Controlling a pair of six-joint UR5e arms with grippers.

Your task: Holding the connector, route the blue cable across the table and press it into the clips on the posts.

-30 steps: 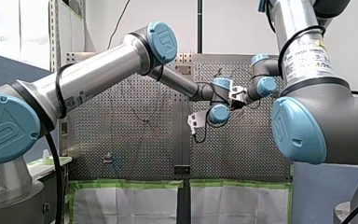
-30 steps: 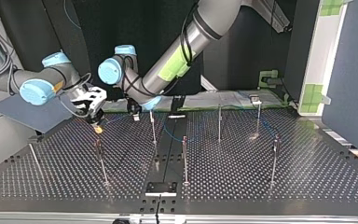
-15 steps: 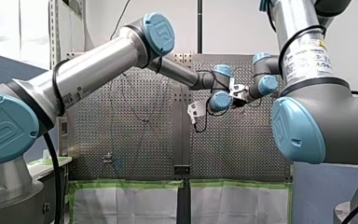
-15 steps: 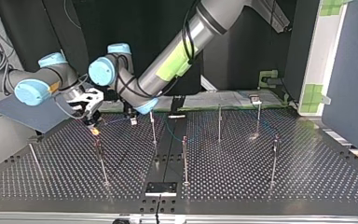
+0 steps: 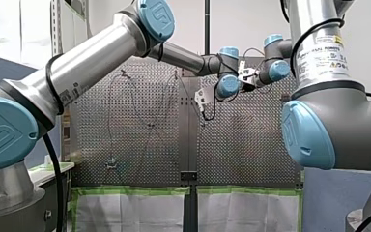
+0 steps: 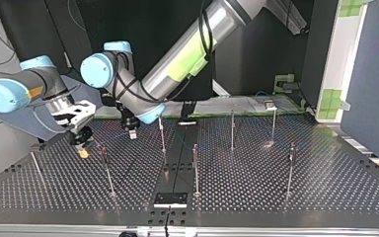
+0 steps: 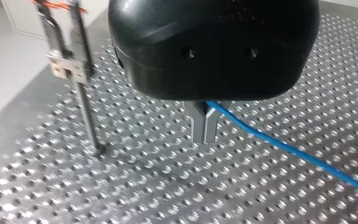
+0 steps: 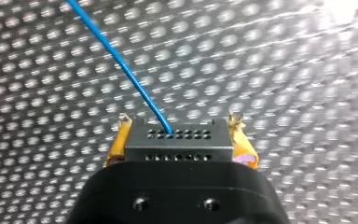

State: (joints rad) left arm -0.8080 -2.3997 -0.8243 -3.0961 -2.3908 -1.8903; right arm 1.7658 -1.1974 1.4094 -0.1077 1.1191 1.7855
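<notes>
In the right wrist view my right gripper (image 8: pixel 179 122) is shut with its yellow pads (image 8: pixel 116 142) on a black connector (image 8: pixel 179 143). The blue cable (image 8: pixel 121 63) runs out of the connector over the perforated table. In the left wrist view my left gripper (image 7: pixel 205 133) has its metal fingers shut on the blue cable (image 7: pixel 298 156), just above the table. A post with a clip (image 7: pixel 67 70) stands beside it. In the top view my right gripper (image 6: pixel 81 144) hangs at the left, near a post (image 6: pixel 106 168), and my left gripper (image 6: pixel 131 132) is a little to its right.
Several thin posts (image 6: pixel 195 168) (image 6: pixel 232 129) (image 6: pixel 291 168) stand across the perforated table (image 6: pixel 325 187). A black plate (image 6: pixel 170 199) sits at the top view's near edge. A grey board (image 6: pixel 19 126) leans at the left. Green-taped sheets (image 6: pixel 246 106) lie at the back.
Both grippers have moved mainly upward, taking connector and cable along. In the front view they have risen.
</notes>
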